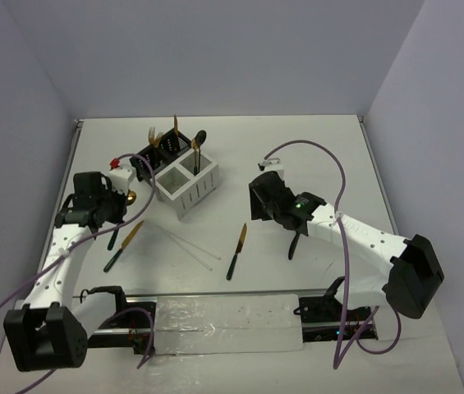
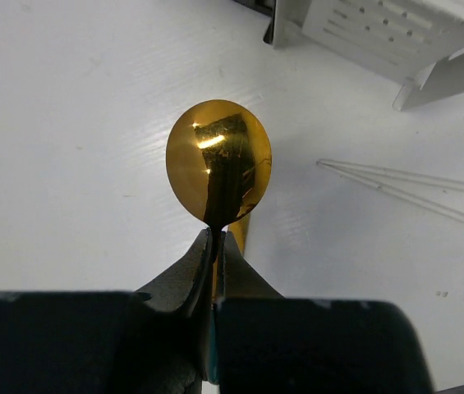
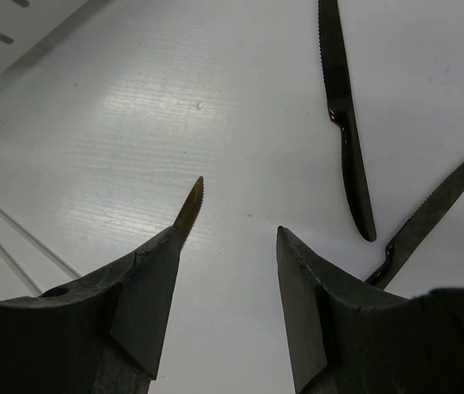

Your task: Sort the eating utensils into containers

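Observation:
My left gripper [image 2: 215,235] is shut on the neck of a gold spoon [image 2: 218,164], whose bowl sticks out past the fingertips above the table. In the top view the gold spoon [image 1: 131,197] is just left of the white container [image 1: 186,187], with the black container [image 1: 159,154] behind it holding several upright utensils. My right gripper [image 3: 227,234] is open and empty, low over the table. A gold knife's tip [image 3: 189,205] shows past its left finger, and two black knives [image 3: 342,107] [image 3: 433,209] lie to its right. Two white chopsticks [image 1: 189,245] lie at mid-table.
A gold-bladed knife with a green handle [image 1: 125,246] lies below the left gripper [image 1: 123,199], and another gold knife [image 1: 237,250] lies near the centre. A black knife [image 1: 295,244] lies partly under the right arm. A clear plate [image 1: 227,322] spans the near edge.

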You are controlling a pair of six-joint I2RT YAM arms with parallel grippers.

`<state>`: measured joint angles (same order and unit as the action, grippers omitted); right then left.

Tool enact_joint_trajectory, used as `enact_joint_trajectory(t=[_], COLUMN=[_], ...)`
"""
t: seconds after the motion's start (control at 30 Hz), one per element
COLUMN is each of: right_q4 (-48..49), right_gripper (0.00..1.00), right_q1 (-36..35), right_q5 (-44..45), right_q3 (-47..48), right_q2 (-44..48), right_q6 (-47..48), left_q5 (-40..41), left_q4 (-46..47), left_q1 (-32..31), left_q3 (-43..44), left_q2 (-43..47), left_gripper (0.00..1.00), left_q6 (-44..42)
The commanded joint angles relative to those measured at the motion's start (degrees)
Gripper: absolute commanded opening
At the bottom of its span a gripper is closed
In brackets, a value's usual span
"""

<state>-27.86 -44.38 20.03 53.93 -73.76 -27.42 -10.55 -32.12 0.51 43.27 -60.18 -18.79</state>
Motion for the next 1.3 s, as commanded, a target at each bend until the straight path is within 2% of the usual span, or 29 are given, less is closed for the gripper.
enact_joint_trajectory(t=[0.0,0.17,0.37,0.5,0.63,0.83,0.97,1.03,1.27], right_q4=[1.84,1.84,5.43,15.60,27.04,40.41,50.76,52.72,56.24], right_gripper=[0.57,0.57,0.57,0.57,0.57,0.58,0.58,0.58,0.60], right_q1=[-0.53,-1.85,-3.52,-4.13,-5.71,-10.80,-11.87,-12.39,-13.89], right_q5=[0.18,1.15,-0.69,-8.41,-16.85,-23.81,-28.72,-33.90,-37.52], right_q3=[1.70,3.11,6.09,7.15,7.59,11.98,13.65,15.23,23.66], right_q2=[2.30,3.27,7.30,10.64,10.13,3.54,-2.25,-4.63,-16.57], right_q6=[1.05,2.72,7.46,11.07,13.53,15.91,12.05,10.11,6.51], left_q5=[-1.06,-1.67,-9.13,-19.13,-27.13,-35.59,-38.31,-39.37,-42.01], left_q4=[-2.51,-6.02,-10.50,-9.81,-4.38,-0.23,2.93,4.07,8.13], left_q1=[1.16,1.24,1.24,1.24,1.24,1.24,1.24,1.33,1.24], left_q3=[5.32,12.26,23.68,29.41,31.00,31.70,32.58,32.76,31.44], left_q2=[5.07,10.86,13.69,13.34,12.64,10.79,10.00,9.56,9.12], left_gripper=[0.00,0.00,0.00,0.00,0.00,0.00,0.00,0.00,0.00], left_q6=[1.47,1.82,3.49,6.65,11.57,17.02,21.50,23.34,27.14])
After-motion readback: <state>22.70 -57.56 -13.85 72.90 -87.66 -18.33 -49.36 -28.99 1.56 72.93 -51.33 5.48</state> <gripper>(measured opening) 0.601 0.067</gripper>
